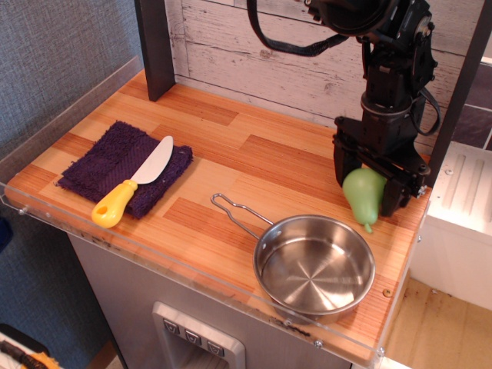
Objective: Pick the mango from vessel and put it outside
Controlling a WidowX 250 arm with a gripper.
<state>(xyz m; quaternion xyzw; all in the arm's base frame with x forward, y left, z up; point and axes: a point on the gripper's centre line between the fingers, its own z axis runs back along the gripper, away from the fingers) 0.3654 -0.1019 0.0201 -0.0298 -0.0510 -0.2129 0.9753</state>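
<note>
The light green mango (363, 194) hangs narrow tip down between the black fingers of my gripper (367, 186), at the right side of the wooden counter. Its tip is at or just above the counter surface, beyond the far right rim of the vessel. The gripper is shut on the mango. The vessel (338, 300) is a shiny steel pan at the front right, and it holds nothing. Its wire handle (233, 212) points left.
A yellow-handled knife (135, 184) lies on a purple cloth (108, 157) at the left. A dark post (155, 46) stands at the back left, with a white plank wall behind. The counter's right edge (419, 231) is close to the gripper.
</note>
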